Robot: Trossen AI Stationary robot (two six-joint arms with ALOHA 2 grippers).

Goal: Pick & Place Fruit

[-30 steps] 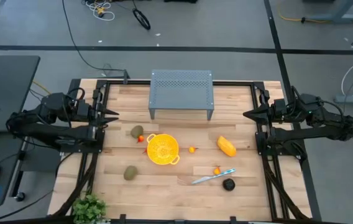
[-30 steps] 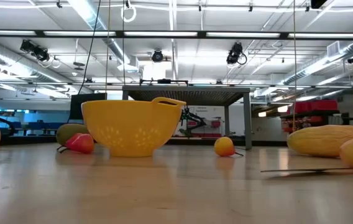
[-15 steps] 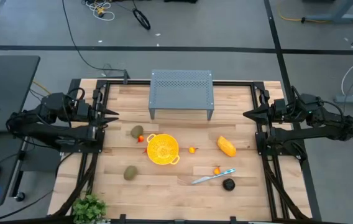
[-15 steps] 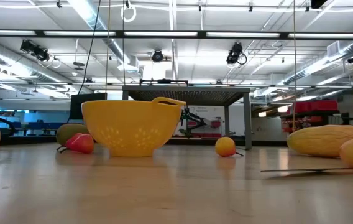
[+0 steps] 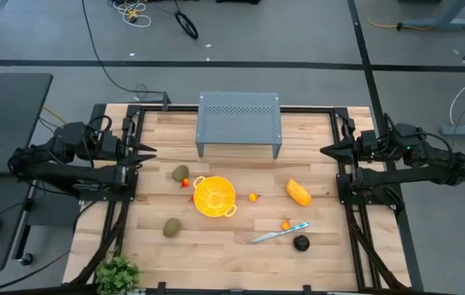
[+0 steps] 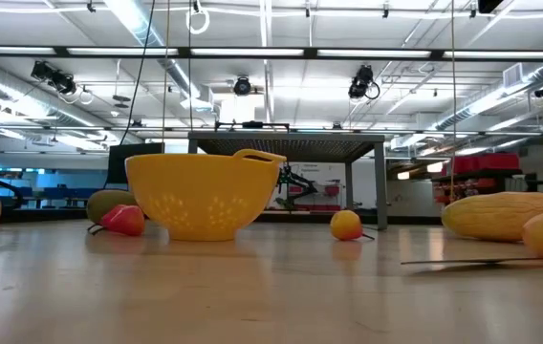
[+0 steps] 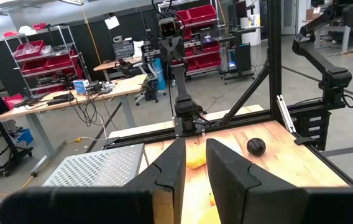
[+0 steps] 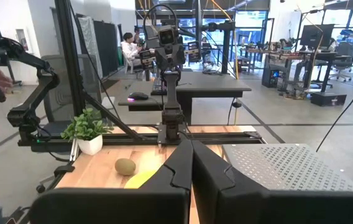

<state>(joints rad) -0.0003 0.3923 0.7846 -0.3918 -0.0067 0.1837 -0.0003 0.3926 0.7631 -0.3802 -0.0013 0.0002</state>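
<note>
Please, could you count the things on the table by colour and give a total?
Olive-brown fruit: 2
Yellow-orange fruit: 1
Dark round fruit: 1
Tiny orange-red fruit: 4
Yellow bowl: 1
Knife: 1
Grey rack: 1
Total: 11

Being counted: two olive-brown fruits (image 5: 181, 173) (image 5: 171, 228), one yellow-orange fruit (image 5: 298, 193), one dark fruit (image 5: 300, 242), four tiny orange-red fruits (image 5: 253, 197) (image 5: 285, 224) (image 5: 187, 183), one bowl (image 5: 214, 197), one knife (image 5: 280, 233).

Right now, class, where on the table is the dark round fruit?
In the high view, the dark round fruit lies on the table's right side near the front edge, just beside the knife and below the tiny orange fruit.
</note>
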